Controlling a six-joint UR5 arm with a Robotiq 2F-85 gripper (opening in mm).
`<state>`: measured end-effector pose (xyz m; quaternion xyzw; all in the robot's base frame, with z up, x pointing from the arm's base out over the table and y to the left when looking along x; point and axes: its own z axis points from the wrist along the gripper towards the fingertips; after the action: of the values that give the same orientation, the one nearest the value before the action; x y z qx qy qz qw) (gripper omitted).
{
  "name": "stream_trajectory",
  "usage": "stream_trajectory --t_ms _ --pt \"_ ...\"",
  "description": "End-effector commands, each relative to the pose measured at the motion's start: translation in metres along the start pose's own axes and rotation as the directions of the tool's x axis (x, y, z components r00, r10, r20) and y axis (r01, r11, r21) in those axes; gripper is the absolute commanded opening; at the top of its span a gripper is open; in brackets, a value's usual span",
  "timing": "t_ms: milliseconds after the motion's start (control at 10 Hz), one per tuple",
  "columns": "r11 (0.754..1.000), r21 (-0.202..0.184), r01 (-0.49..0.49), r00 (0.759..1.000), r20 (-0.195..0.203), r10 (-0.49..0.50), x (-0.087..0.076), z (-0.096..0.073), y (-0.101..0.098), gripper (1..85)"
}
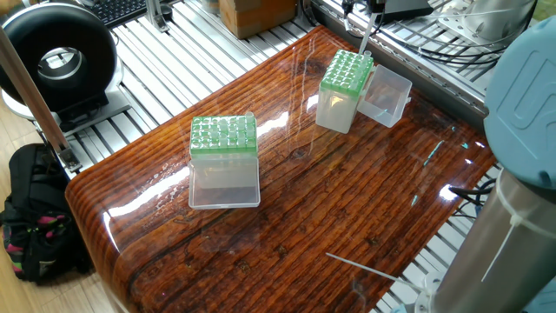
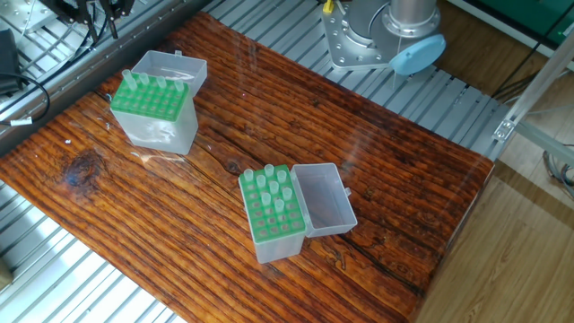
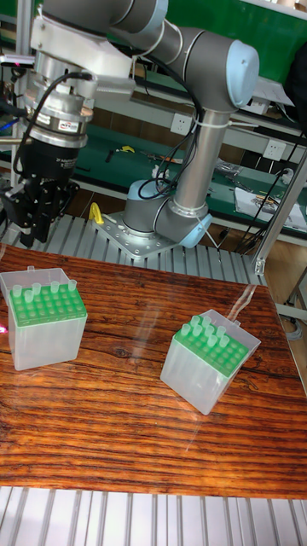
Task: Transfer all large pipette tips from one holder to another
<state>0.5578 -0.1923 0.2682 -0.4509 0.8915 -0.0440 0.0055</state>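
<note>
Two clear holders with green tops stand on the wooden table. The far holder (image 2: 152, 112) (image 1: 346, 83) (image 3: 47, 320) has one row of large pipette tips (image 2: 143, 81) (image 3: 38, 294) along its back edge. Several more tips (image 2: 273, 184) (image 3: 209, 331) sit in the other holder (image 2: 273, 215) (image 1: 224, 161) (image 3: 209, 363). My gripper (image 3: 32, 239) hangs above the far holder's rear, its dark fingers apart with nothing between them. In one fixed view a slim whitish tip (image 1: 366, 36) rises over that holder's rear corner.
Both holders have clear lids hinged open (image 2: 325, 197) (image 1: 387, 96). The arm's base (image 2: 386, 36) is bolted beside the table. A cable tie's thin tail sticks out from the arm over one table edge. Cables (image 2: 54, 36) run behind the far holder, and a backpack (image 1: 35, 217) sits on the floor.
</note>
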Motion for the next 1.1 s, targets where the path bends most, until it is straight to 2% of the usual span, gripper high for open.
stream_trajectory --t_ms 0,100,300,400,500,600,700,800,900,1000 --pt "0.992 -0.023 -0.126 0.991 0.030 0.127 -0.040 -0.006 0.001 30.7" --pt "0.985 -0.019 -0.173 0.985 0.024 0.174 -0.055 -0.009 0.004 30.7" --pt "0.941 -0.037 -0.336 0.942 -0.012 0.336 -0.075 -0.013 0.021 30.7" --pt "0.927 -0.091 -0.363 0.932 -0.019 0.363 -0.086 -0.012 0.038 31.0" --pt "0.928 -0.083 -0.362 0.932 -0.035 0.360 -0.083 -0.011 0.041 32.7" --pt "0.917 -0.092 -0.389 0.921 -0.053 0.386 -0.083 -0.009 0.047 33.7" --pt "0.910 -0.047 -0.412 0.910 -0.074 0.408 -0.083 -0.002 0.041 34.7" --pt "0.902 0.002 -0.432 0.899 -0.078 0.431 -0.093 0.007 0.036 34.7" --pt "0.879 -0.053 -0.474 0.880 -0.075 0.470 -0.116 0.017 0.060 34.7" --pt "0.854 -0.096 -0.511 0.859 -0.092 0.504 -0.126 0.023 0.085 34.7"
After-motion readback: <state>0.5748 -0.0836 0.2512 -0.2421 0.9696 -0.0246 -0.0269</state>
